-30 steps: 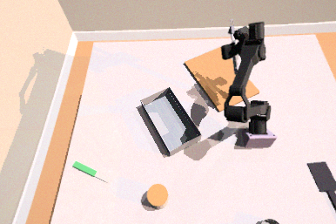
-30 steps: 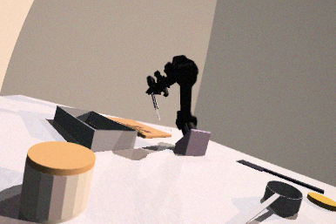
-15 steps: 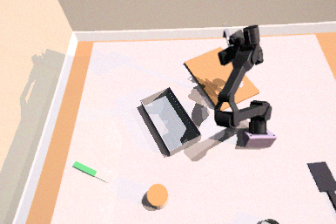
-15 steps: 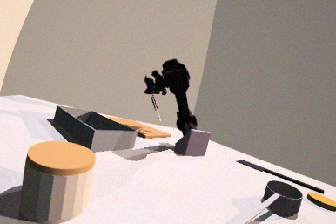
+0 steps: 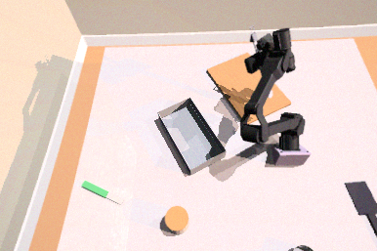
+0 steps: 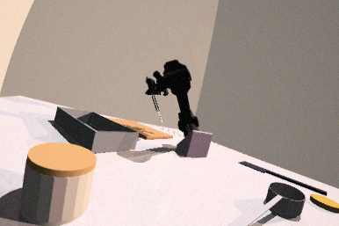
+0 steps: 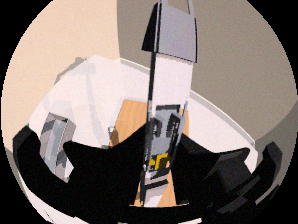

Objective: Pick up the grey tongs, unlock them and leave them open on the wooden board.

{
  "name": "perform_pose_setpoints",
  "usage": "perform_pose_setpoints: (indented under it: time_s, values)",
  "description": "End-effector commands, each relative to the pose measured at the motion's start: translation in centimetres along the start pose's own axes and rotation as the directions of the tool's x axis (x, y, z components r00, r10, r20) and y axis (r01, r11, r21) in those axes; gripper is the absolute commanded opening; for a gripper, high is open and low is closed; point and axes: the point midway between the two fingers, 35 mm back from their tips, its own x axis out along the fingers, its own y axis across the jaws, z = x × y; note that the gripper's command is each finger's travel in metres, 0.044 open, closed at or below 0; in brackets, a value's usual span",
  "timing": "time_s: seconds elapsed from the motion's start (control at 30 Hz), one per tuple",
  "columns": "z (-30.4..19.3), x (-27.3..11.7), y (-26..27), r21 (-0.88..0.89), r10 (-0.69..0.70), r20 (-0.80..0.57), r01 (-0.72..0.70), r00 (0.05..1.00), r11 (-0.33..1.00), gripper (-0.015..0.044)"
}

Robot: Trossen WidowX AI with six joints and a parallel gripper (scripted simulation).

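Where black end effector (image 5: 259,55) (image 6: 157,86) (image 7: 157,127) grips grey tongs (image 5: 253,38) (image 6: 157,108) (image 7: 172,80), hinge unclear, wrist view crops one end

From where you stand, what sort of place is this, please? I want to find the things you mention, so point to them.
Probably a kitchen worktop: a roasting tin (image 5: 218,155) (image 6: 115,142), a wooden board (image 5: 230,72) (image 6: 160,136) (image 7: 131,112) and a dark saucepan (image 6: 287,204) are there.

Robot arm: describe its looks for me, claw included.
The arm is black all over, built of chunky rounded joints and slimmer links, on a mauve, block-shaped base. The claw is black too; in the wrist view its dark parts look broad, with curved, pointed outlines. I can make out no cables or lettering.
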Motion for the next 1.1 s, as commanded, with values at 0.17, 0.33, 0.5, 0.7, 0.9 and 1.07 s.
perform_pose_setpoints:
  time_s: [0.17,0.33,0.5,0.7,0.9,1.07]
  values:
    - [0.1,0.0,0.1,-0.015,0.004,0.003,-0.004,1.000,1.000,-0.0150]
    - [0.1,0.0,0.1,-0.015,0.004,0.003,-0.004,1.000,1.000,-0.0150]
    - [0.1,0.0,0.1,-0.012,0.004,0.003,-0.004,1.000,1.000,-0.0150]
    - [0.4,-0.1,-0.6,0.060,-0.001,0.003,0.001,1.000,0.998,-0.0150]
    - [0.6,-0.2,-1.6,0.158,-0.003,-0.006,0.003,1.000,0.987,-0.0150]
    - [0.6,-0.1,-2.3,0.234,-0.001,-0.022,0.006,1.000,0.972,-0.0150]
